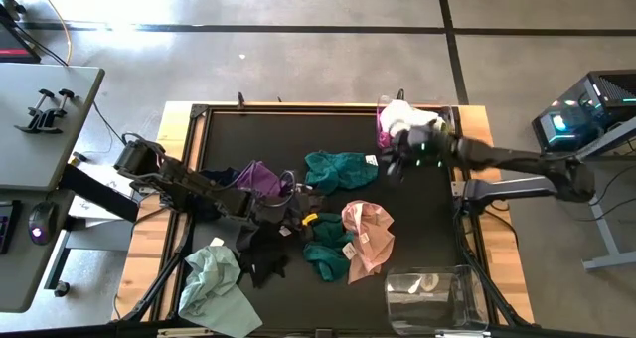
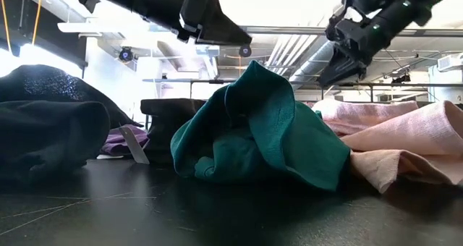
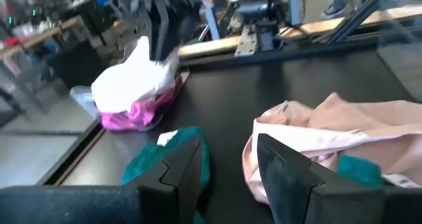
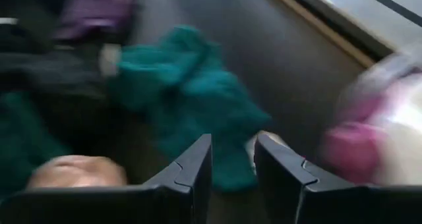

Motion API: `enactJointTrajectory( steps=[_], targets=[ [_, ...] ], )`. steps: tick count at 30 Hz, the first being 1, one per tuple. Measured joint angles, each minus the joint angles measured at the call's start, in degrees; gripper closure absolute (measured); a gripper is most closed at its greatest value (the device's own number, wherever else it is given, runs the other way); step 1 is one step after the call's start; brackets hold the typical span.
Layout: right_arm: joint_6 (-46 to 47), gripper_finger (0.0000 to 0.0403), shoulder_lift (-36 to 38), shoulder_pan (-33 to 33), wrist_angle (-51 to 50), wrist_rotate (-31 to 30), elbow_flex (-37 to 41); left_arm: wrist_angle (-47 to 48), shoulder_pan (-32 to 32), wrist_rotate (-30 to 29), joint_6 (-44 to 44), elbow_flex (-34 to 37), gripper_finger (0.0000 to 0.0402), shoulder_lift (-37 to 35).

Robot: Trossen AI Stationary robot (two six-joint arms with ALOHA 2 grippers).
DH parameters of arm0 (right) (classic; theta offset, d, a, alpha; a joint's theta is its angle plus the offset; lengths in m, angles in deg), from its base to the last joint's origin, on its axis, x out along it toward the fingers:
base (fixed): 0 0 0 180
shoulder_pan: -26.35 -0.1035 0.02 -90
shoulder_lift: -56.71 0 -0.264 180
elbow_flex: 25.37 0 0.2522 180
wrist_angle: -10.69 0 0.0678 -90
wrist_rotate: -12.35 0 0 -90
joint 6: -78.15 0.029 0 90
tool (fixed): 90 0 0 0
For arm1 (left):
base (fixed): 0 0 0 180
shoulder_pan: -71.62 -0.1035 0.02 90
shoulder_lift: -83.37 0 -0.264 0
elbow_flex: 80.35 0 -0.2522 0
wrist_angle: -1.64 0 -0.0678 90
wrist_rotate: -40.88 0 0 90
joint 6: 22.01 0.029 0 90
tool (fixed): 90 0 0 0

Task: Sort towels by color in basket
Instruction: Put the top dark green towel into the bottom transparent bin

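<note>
At the near edge of the worktop (image 1: 209, 129) you have a clear bin (image 1: 435, 296) on the right and a pale mint towel (image 1: 214, 281) on the left, its long axis running from the near edge toward the middle. Just beyond the mint one lies a black towel (image 1: 260, 258), crumpled with no clear direction. Right of it you see a teal towel (image 1: 326, 256) touching a pink towel (image 1: 368, 237); the pink one stretches lengthwise from near to far.

Your left claw (image 1: 288, 211) hangs over the middle of the worktop, above the dark cloths there. In its wrist view its fingers (image 3: 181, 171) stand spread, with nothing between them.

Next, toward the far side, a purple towel (image 1: 256, 179) lies left of centre and a second teal towel (image 1: 341, 169) lies just right of it, its long axis running left to right.

Your right claw (image 1: 391, 162) hovers beside that second teal towel, at its right end. Its fingers (image 4: 194, 165) are parted and empty in the wrist view.

At the far right corner a white towel (image 1: 405, 114) sits on top of a magenta towel (image 1: 384, 136).

Counted: two teal, at least two dark, and one each of mint, pink, purple, white and magenta.
</note>
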Motion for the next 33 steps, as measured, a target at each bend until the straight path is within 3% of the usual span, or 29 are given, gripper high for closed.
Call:
enactJointTrajectory(
  steps=[7,14,20,27,33],
  targets=[
    [-0.1,0.0295,-3.7,-16.4,27.5,-3.1,10.6,-4.1,-0.2,0.2,1.2,0.0,0.0268,0.0],
    [-6.6,0.0295,-10.7,-25.2,35.8,-14.2,11.5,-4.1,-1.6,0.4,0.3,0.0,0.0268,0.0],
    [-7.3,0.0295,-18.3,-26.0,41.4,-14.8,11.5,-4.1,-2.9,0.2,-3.8,0.0,0.0268,0.0],
    [-10.8,0.0289,-28.5,-22.6,53.5,-15.5,11.5,-4.5,-3.1,0.3,-3.9,0.0,0.0268,0.0],
    [-11.8,0.0228,-35.2,-17.3,52.5,-15.9,6.6,-4.4,-3.2,0.3,-5.2,0.0,0.0268,0.0]
  ],
)
